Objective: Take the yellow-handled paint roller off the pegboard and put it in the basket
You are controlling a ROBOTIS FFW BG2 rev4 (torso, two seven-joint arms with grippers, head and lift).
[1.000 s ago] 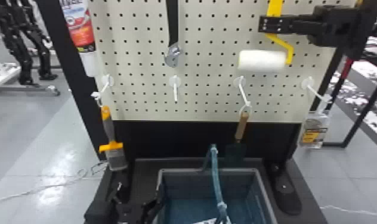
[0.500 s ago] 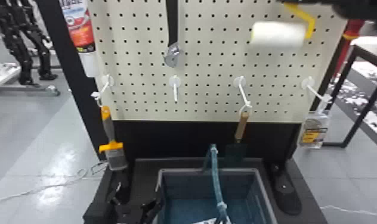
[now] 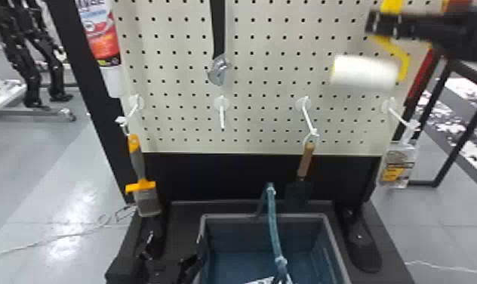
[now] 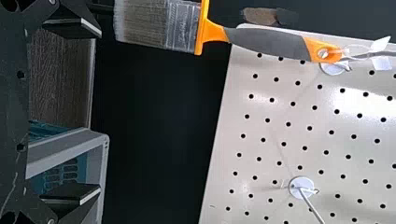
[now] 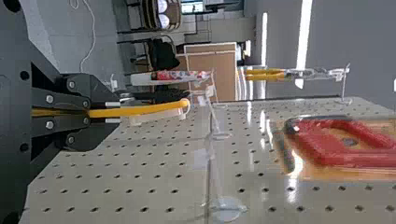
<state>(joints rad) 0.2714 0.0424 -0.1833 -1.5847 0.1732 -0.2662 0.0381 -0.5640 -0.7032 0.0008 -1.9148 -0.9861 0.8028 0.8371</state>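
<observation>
At the upper right of the head view, my right gripper (image 3: 381, 23) is shut on the yellow handle of the paint roller (image 3: 365, 72), whose white sleeve hangs below the fingers in front of the pegboard (image 3: 264, 83). In the right wrist view the yellow handle (image 5: 140, 110) runs out between the fingertips of my right gripper (image 5: 112, 113). My left gripper (image 3: 170, 251) is low at the left of the basket (image 3: 264, 216), fingers apart and holding nothing; the left wrist view shows that gripper (image 4: 86, 112) open, with part of the basket (image 4: 103, 154) beside it.
A paintbrush (image 3: 137, 162) hangs at the left, a wooden-handled trowel (image 3: 305, 160) above the basket's back rim, and a clear package (image 3: 399, 166) at the right. An adjustable wrench (image 3: 219, 70) hangs mid-board. A teal handle (image 3: 273, 226) rises over the basket.
The right gripper and roller rose toward the upper right, nearly leaving the head view, then came back lower, with the roller now swung farther right than at first. The left arm stays put.
</observation>
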